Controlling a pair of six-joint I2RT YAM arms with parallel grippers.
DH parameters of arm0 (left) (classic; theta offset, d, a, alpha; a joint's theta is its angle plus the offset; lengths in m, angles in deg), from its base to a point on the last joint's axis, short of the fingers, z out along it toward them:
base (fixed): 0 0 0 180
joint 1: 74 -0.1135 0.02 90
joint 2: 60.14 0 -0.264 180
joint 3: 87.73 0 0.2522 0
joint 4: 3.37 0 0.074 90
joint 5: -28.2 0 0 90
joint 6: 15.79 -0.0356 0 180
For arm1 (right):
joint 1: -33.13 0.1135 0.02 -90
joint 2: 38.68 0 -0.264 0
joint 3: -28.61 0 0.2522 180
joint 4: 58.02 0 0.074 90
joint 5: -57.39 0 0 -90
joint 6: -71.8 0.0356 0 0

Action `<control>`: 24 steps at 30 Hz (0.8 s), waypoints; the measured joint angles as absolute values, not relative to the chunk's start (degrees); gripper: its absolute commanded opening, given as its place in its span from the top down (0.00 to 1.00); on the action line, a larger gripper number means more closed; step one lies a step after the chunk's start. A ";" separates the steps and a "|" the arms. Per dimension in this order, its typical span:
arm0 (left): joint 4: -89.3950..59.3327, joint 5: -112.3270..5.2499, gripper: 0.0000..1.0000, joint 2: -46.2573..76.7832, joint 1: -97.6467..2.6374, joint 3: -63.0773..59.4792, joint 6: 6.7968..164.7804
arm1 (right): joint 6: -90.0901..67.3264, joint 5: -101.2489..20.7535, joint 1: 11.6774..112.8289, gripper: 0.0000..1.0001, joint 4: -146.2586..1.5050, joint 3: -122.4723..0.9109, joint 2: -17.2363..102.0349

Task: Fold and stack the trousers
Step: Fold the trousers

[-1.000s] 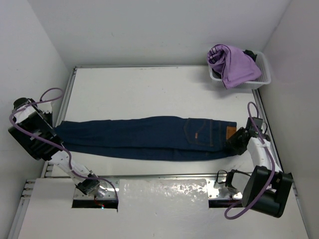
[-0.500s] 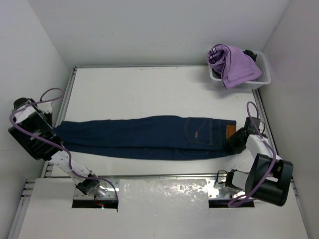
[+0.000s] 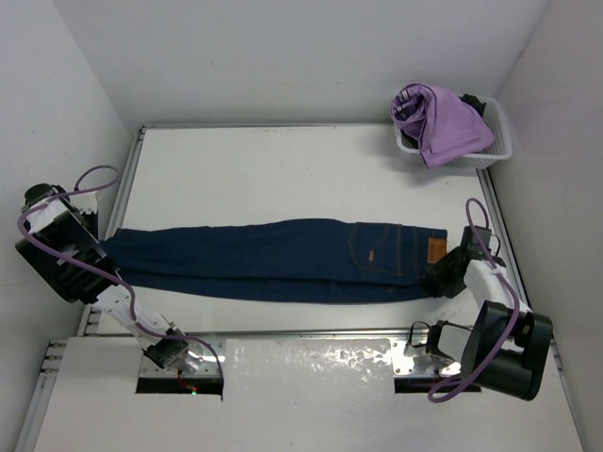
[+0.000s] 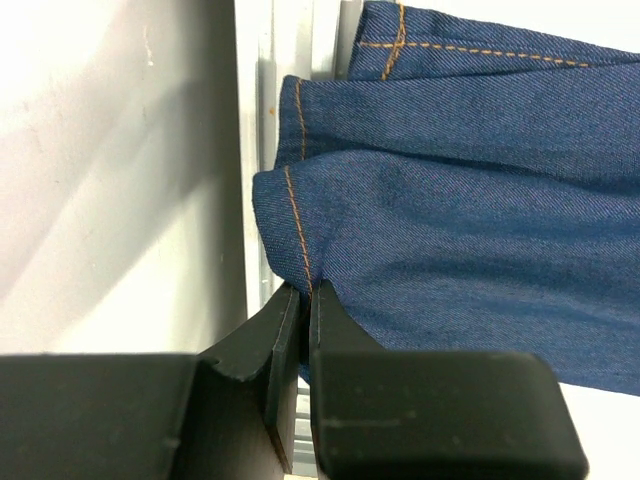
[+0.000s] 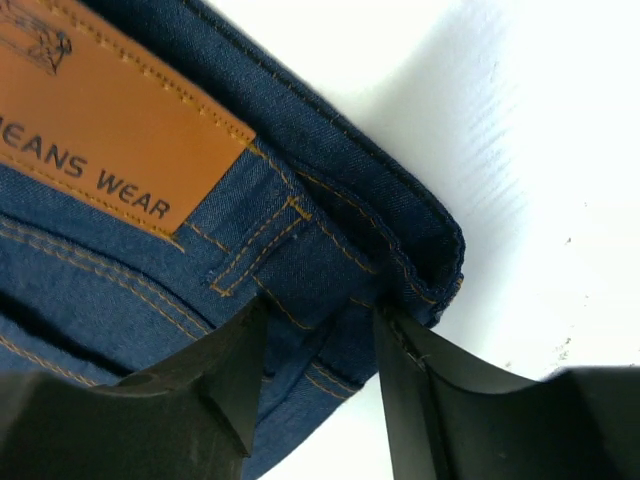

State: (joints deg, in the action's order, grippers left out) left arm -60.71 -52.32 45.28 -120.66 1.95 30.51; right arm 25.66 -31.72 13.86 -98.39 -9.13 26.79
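Observation:
The trousers [image 3: 273, 259] are dark navy jeans lying flat and long across the table, with the legs to the left and the waistband with its tan patch [image 3: 435, 250] to the right. My left gripper [image 3: 104, 252] is at the leg ends. In the left wrist view it [image 4: 305, 300] is shut on the hem of the trousers [image 4: 450, 200]. My right gripper [image 3: 443, 275] is at the waistband's near corner. In the right wrist view it [image 5: 320, 325] is open, with its fingers either side of the waistband corner [image 5: 400, 250], next to the tan patch [image 5: 100, 150].
A white basket [image 3: 499, 151] at the back right holds a lilac-purple garment [image 3: 438, 122]. White walls close in on the left, back and right. A metal rail [image 4: 255, 150] runs along the table's left edge by the hem.
The right arm's elbow has shifted slightly and its gripper has edged toward the waistband's near corner. The trousers and the left arm have not moved.

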 measured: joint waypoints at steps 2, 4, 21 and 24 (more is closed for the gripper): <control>-60.73 -52.35 1.00 45.28 -120.66 2.21 30.51 | 26.03 -31.11 13.88 0.57 -97.58 -9.46 27.64; -60.77 -52.32 1.00 45.28 -120.66 2.26 30.51 | 26.47 -30.63 13.99 0.66 -96.80 -10.03 28.91; -61.71 -52.35 1.00 45.28 -120.66 2.28 30.51 | 24.24 -28.03 14.25 0.72 -93.04 -16.35 35.53; -61.73 -52.37 1.00 45.28 -120.66 2.28 30.51 | 21.86 -27.09 14.25 0.64 -92.95 -19.23 35.32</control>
